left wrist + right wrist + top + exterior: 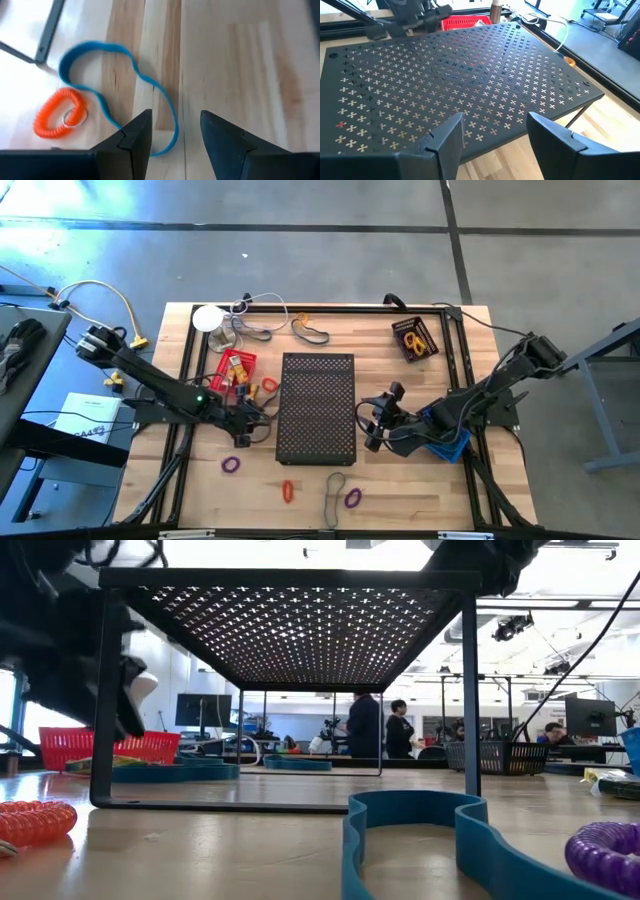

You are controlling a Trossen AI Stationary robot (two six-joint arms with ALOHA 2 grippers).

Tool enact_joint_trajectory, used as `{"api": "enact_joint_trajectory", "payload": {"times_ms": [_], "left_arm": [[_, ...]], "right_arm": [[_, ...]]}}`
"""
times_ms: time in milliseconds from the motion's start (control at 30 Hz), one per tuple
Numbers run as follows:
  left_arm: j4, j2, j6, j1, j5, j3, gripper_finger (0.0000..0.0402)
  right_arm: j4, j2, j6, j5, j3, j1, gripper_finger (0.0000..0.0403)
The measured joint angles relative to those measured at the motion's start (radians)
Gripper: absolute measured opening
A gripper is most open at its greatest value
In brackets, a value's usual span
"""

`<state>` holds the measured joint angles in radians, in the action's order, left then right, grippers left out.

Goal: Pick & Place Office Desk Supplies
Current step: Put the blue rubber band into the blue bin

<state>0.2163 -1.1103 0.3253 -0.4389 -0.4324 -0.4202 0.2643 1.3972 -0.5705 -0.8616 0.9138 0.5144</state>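
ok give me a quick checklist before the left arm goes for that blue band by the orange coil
1. Left pincer open, nothing held: ok.
2. Blue band flat on the wooden table, its near end by the fingertips: ok.
3. Orange coil loop lies outside the band, apart from the fingers: ok.
4. Black perforated shelf leg clear of the band: ok.
5. Right pincer open over the shelf's edge, away from the left: ok.
6. Drop-off place: cannot tell.

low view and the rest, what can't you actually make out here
- Low view: the right gripper is cut off by the top edge.
- High view: anything under the black perforated shelf is hidden by its top.
- High view: contents of the red basket are too small to sort.
- Left wrist view: the left gripper hides the near end of the blue band.
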Motion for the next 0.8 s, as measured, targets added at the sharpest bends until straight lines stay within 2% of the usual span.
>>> {"api": "enact_joint_trajectory", "payload": {"times_ms": [400, 667, 800], "left_arm": [[-0.111, -0.231, 0.033, 0.062, 0.014, -0.005, 0.0159], [-0.114, -0.28, 0.048, 0.082, 0.015, -0.006, 0.0157], [-0.11, -0.281, 0.086, 0.086, 0.057, -0.005, 0.0135]], "right_arm": [[-0.023, 0.0, 0.021, 0.007, 0.0, 0.001, 0.0205], [-0.023, 0.0, 0.027, 0.053, 0.0, 0.001, 0.0205], [-0.023, 0.0, 0.026, 0.053, 0.0, 0.001, 0.0205]]}}
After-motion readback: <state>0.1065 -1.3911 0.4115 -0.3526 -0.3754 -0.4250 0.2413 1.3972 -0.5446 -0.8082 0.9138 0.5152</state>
